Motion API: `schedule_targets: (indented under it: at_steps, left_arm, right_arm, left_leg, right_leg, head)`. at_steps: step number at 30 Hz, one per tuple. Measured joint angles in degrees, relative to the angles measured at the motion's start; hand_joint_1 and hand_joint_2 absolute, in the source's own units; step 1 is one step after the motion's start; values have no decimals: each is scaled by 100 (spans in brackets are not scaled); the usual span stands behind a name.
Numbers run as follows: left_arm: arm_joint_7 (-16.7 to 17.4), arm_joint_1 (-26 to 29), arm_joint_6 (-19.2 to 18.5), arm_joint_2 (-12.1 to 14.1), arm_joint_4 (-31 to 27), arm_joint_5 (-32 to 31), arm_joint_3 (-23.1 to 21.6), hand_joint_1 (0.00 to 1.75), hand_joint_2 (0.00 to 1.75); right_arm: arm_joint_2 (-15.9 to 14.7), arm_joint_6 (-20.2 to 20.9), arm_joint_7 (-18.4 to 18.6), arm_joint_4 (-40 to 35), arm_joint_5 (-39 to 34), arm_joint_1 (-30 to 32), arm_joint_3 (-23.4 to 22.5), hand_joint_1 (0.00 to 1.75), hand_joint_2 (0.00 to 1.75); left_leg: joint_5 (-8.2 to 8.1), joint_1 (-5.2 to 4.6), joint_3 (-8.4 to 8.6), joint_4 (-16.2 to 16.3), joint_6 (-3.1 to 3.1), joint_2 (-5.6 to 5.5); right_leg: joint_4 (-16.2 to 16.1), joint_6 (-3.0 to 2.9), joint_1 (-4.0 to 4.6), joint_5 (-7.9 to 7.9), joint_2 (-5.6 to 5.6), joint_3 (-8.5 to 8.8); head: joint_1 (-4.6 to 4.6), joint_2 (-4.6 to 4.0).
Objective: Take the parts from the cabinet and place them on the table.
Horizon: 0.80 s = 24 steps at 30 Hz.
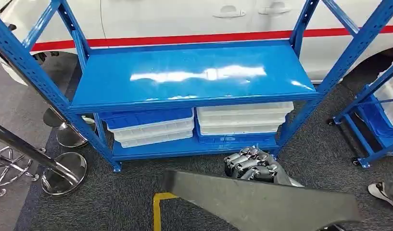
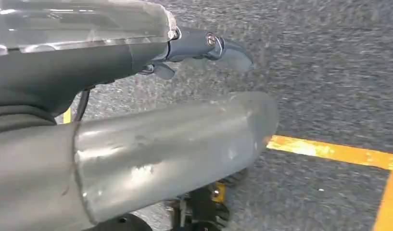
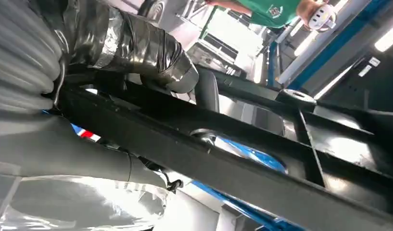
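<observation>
Dark grey carpet covers the floor, marked with yellow tape lines. A white car with a red stripe stands behind a blue metal rack, and chrome stanchion bases rest on the carpet at the left. A second blue rack stands at the right.

1. The rack is glossy bright blue, with white glare on its upper shelf.
2. The trays on its lower shelf are white and blue.
3. The part in the right hand is matte black.
4. The floor is speckled dark grey carpet with yellow tape lines.
5. The car behind is white with a red stripe.
</observation>
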Motion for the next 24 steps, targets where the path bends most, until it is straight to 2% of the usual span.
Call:
schedule_targets:
  at_steps: [1, 2, 3, 4, 5, 7, 8, 9, 10, 12, 13, 14, 15, 16, 17, 18, 19, 20, 21, 22, 23, 24]
  left_arm:
    - [7, 1, -2, 0, 0, -2, 0, 0, 0]
    - [18, 3, -2, -2, 0, -2, 0, 0, 0]
    - [17, 4, -2, -2, 0, -2, 0, 0, 0]
    - [17, 6, -2, -4, 0, -2, 0, 0, 0]
    - [24, 7, -4, -4, 0, -11, 0, 0, 0]
    - [35, 3, -4, -4, 0, -24, 0, 0, 0]
    - [44, 21, -2, -2, 0, -61, 0, 0, 0]
    - [50, 26, -2, 13, 2, -77, 2, 0, 0]
    - [61, 52, -2, -2, 2, -115, 0, 0, 0]
    - [68, 67, -2, 9, 2, -144, 2, 0, 0]
    - [68, 64, -4, 11, 2, -179, 2, 0, 0]
    - [68, 63, -7, 11, 2, -192, 0, 0, 0]
    - [68, 65, -13, 11, 2, -223, 0, 0, 0]
    - [68, 68, -15, 18, 2, -238, 2, 0, 0]
    - [63, 68, -22, 28, 2, -245, 0, 0, 0]
    - [48, 65, -24, 46, 2, -256, 0, 0, 0]
    - [37, 56, -28, 94, -7, -258, 2, 0, 0]
    - [31, 55, -44, 103, -7, -278, 0, 0, 0]
    - [26, 40, -46, 138, -9, -286, 0, 0, 0]
    - [22, 35, -50, 146, -9, -295, 2, 0, 0]
    - [17, 39, -59, 157, -9, -295, 2, 0, 0]
    - [17, 61, -59, 155, -9, -297, 4, 0, 0]
  right_arm:
    - [0, 0, 0, 0, 0, 2, 0, 166, 175]
    - [0, 2, 0, 0, 0, 2, 0, 166, 175]
    - [0, 7, 0, -2, 0, 0, 0, 166, 175]
    - [2, 7, 0, -9, 0, -13, 0, 166, 175]
    - [2, 11, -2, -26, 0, -18, 0, 166, 175]
    - [4, 46, -2, -35, 2, -22, 0, 166, 175]
    - [4, 74, -2, -35, 2, -11, 0, 166, 175]
    - [4, 85, -2, -35, 2, -19, 0, 166, 175]
    - [7, 85, -2, -35, 0, -17, 0, 166, 175]
    - [15, 144, 0, -37, -59, -17, 0, 166, 175]
    - [17, 195, 7, -35, -92, -17, 0, 166, 175]
    - [17, 243, 7, -35, -114, -19, 0, 166, 175]
    - [17, 301, 7, -33, -138, -22, 0, 166, 175]
    - [17, 341, 9, -31, -149, -23, 0, 166, 175]
    - [17, 385, 13, -28, -153, -27, 2, 166, 175]
    - [17, 396, 13, -28, -153, -31, 2, 166, 175]
    - [20, 398, 13, -28, -153, -40, 2, 166, 175]
    - [20, 398, 13, -28, -155, -57, 2, 166, 175]
    - [22, 396, 13, -28, -157, -63, 2, 166, 175]
    - [22, 396, 13, -28, -160, -73, 2, 166, 175]
    - [22, 396, 15, -28, -160, -71, 2, 166, 175]
    - [20, 398, 15, -28, -160, -72, 2, 166, 175]
  left_leg:
    - [59, -3, -112, 35, -7, 6]
    - [115, -4, -205, 59, -23, 5]
    - [165, -4, -243, 66, -42, 2]
    - [197, -34, -275, 84, -66, -4]
    - [235, -34, -272, 106, -83, -8]
    - [355, -11, -327, 107, -126, -7]
    - [396, -38, -356, 109, -159, -20]
    - [278, -14, -399, 159, -204, -38]
    - [-45, -6, -490, 350, -254, -45]
    - [-749, 54, -714, 1175, -326, -43]
    - [-956, 68, -809, 1611, -347, -43]
    - [-984, 73, -847, 1948, -356, -44]
    - [-818, 74, -789, 2051, -351, -45]
    - [-554, 74, -615, 1912, -330, -46]
    - [-323, 58, -330, 1561, -284, -51]
    - [-237, 43, 22, 1084, -208, -57]
    - [-355, 5, 411, 544, -100, -87]
    - [-529, -19, 714, 10, -47, -71]
    - [-584, -28, 770, -132, -76, -74]
    - [-545, -60, 724, -117, -48, -75]
    - [-477, -62, 707, -149, -16, -77]
    - [-321, 6, 715, -322, -7, -65]
  right_leg:
    - [-121, -13, 2, 282, 0, 169]
    - [-474, -34, 6, 489, 0, 479]
    - [-957, -55, 10, 488, -1, 856]
    - [-1574, -65, 31, 257, 0, 1309]
    - [-2038, -90, 35, 75, 0, 1558]
    - [-2022, -135, 59, 95, 2, 1494]
    - [-2037, -177, 41, 155, -5, 1438]
    - [-2035, -234, 2, 221, -44, 1372]
    - [-2011, -289, 2, 279, -36, 1279]
    - [-1936, -316, 9, 385, -39, 1071]
    - [-1900, -313, 13, 435, -43, 964]
    - [-1864, -308, 13, 493, -52, 850]
    - [-1822, -304, 13, 542, -55, 734]
    - [-1785, -300, 18, 591, -55, 635]
    - [-1765, -297, 34, 640, -54, 554]
    - [-1760, -295, 50, 689, -49, 503]
    - [-1760, -289, 25, 735, -52, 487]
    - [-1762, -247, 52, 781, -48, 479]
    - [-1780, -205, 30, 848, -65, 454]
    - [-1799, -170, 2, 912, -72, 424]
    - [-1841, -138, -4, 974, -76, 424]
    - [-1821, -113, 39, 965, -67, 391]
  head:
    - [0, 0]
    - [0, 0]
    - [0, 0]
    - [2, 0]
    - [-4, 0]
    - [-2, 0]
    - [0, 0]
    - [2, 0]
    - [-4, 0]
    - [-2, 0]
    - [-4, 0]
    - [-2, 0]
    - [-4, 0]
    - [-4, 0]
    - [-2, 0]
    - [-4, 0]
    - [0, 0]
    - [-2, 0]
    - [0, 0]
    - [-2, 0]
    - [-2, 0]
    - [2, 0]
